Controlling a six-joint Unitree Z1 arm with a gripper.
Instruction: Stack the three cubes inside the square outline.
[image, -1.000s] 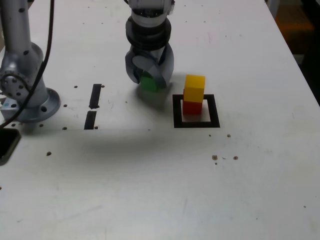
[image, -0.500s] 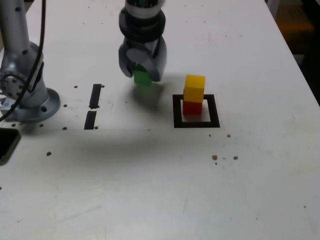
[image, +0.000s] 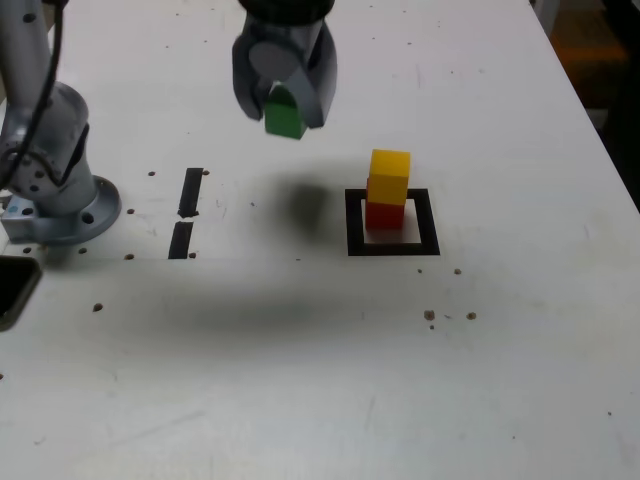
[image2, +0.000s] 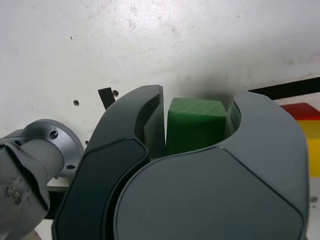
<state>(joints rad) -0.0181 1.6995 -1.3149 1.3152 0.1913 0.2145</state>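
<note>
A white counter fills the exterior view, scuffed and dotted with small dark specks. Flat on it toward the exterior view's right lies the square outline, black with a white centre. The red cube sits inside it. Two short black strips lie end to end toward the left, near the arm's round grey base. A dark object at the left edge is cut off; possibly a phone.

Robot lab, bolted arm base, marked white table
</note>
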